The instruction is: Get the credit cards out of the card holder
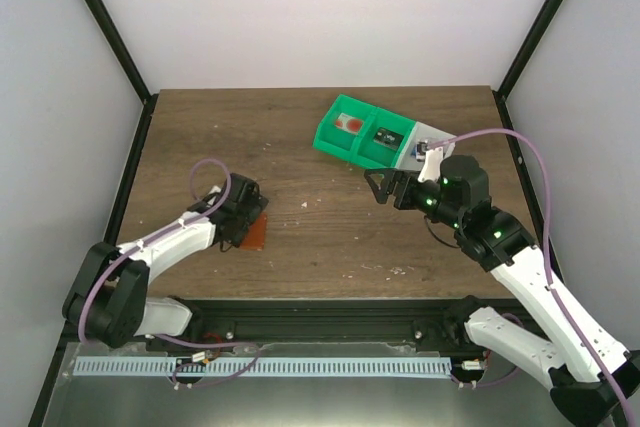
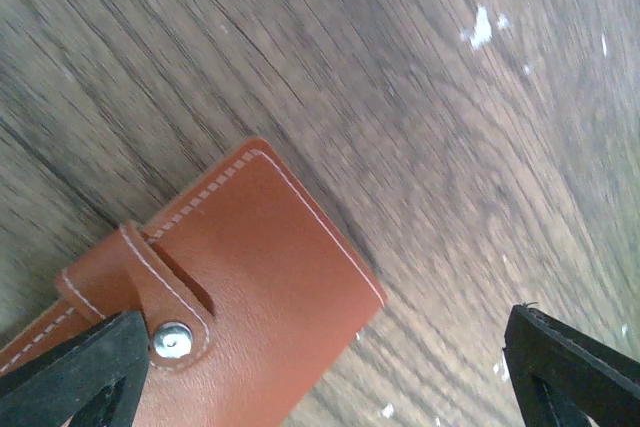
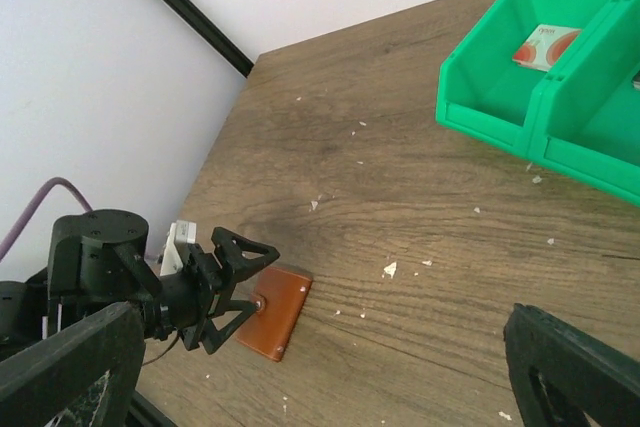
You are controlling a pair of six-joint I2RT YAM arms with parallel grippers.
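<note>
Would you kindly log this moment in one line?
card holder: closed, flat on table | left claw: open over it | right claw: open, empty

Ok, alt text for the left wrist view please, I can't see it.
A closed reddish-brown card holder lies flat on the wooden table, its strap fastened with a silver snap. The left hand is above it, wide open, one black finger at each bottom corner.

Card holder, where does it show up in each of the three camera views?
Top external: card holder lower left, partly under the left pincer.
Left wrist: lower left, close up.
Right wrist: bottom left.
Shared landmark: that open left pincer over it.
</note>
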